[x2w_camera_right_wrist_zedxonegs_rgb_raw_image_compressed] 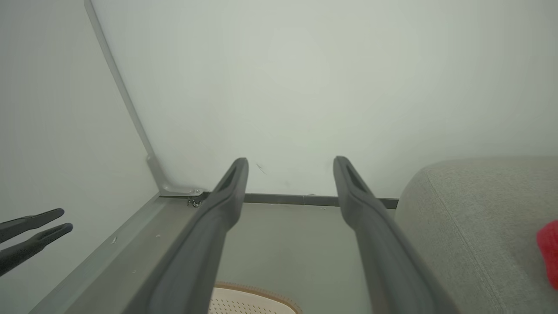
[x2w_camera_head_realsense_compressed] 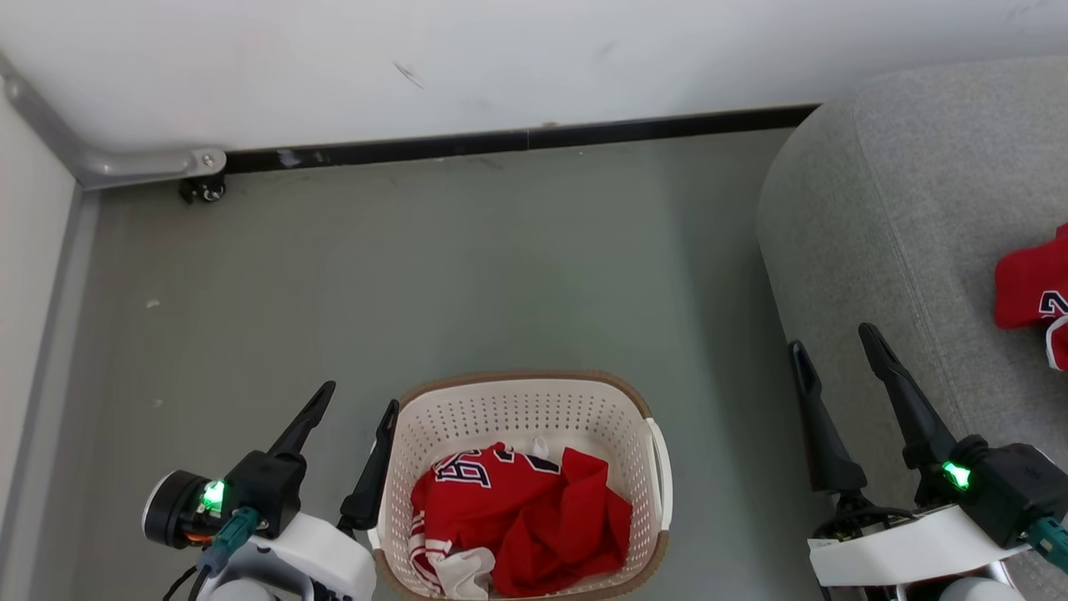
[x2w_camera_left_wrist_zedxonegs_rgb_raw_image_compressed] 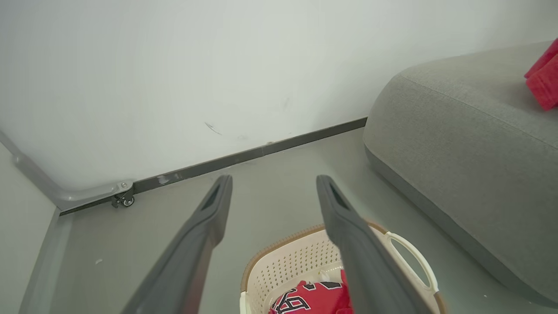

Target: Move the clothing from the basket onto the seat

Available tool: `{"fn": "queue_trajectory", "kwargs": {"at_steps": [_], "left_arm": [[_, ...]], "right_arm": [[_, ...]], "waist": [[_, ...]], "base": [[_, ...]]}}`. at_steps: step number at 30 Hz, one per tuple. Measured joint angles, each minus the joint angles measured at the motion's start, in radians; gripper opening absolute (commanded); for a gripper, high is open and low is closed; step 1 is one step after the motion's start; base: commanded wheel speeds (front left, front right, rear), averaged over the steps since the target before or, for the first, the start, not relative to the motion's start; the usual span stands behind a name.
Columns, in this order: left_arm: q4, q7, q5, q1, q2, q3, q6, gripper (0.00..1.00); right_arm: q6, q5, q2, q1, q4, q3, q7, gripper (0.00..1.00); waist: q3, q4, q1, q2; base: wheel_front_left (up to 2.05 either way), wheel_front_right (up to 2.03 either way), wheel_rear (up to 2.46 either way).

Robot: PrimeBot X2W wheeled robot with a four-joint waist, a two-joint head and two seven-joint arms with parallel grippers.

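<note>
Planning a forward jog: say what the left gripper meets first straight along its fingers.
Probably the black baseboard strip at the white wall; the way there from the left gripper looks free, depth unclear.

basket (x2w_camera_head_realsense_compressed: pixel 519 411) near rim cropped, seat (x2w_camera_head_realsense_compressed: pixel 909 209) cut right

Bare test room; white wall (x2w_camera_head_realsense_compressed: pixel 501 58), castered partition (x2w_camera_head_realsense_compressed: pixel 142 164), grey seat (x2w_camera_head_realsense_compressed: pixel 901 209)

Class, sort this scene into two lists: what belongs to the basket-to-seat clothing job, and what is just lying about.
Job: crumpled red jerseys, laundry basket, grey seat, red jersey lying on it.
Lying about: small caster wheel, metal corner bracket, black skirting strip.
</note>
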Motion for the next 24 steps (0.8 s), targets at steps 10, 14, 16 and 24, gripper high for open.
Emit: {"fn": "queue_trajectory", "kwargs": {"at_steps": [10, 14, 16, 24], "left_arm": [[0.082, 0.000, 0.027, -0.063, 0.001, -0.028, -0.020, 1.00], [0.121, 0.000, 0.039, -0.090, 0.000, -0.034, -0.020, 1.00], [0.138, 0.000, 0.046, -0.101, 0.000, -0.038, -0.021, 1.00], [0.226, 0.000, 0.084, -0.139, 0.004, -0.072, -0.029, 1.00]], "right_arm": [[0.000, 0.000, 0.000, -0.043, -0.021, -0.013, -0.010, 1.00], [0.000, 0.000, 0.000, -0.067, -0.029, -0.028, -0.011, 1.00], [0.000, 0.000, 0.000, -0.081, -0.033, -0.030, -0.015, 1.00], [0.000, 0.000, 0.000, -0.123, -0.054, -0.031, -0.022, 1.00]], "waist": [[0.076, -0.021, 0.0000, 0.0000], [0.107, -0.030, -0.0001, 0.0000], [0.123, -0.034, 0.0000, 0.0000], [0.187, -0.050, 0.0000, 0.0000]], "base": [[0.00, 0.00, 0.00], [0.00, 0.00, 0.00], [0.00, 0.00, 0.00], [0.00, 0.00, 0.00]]}}
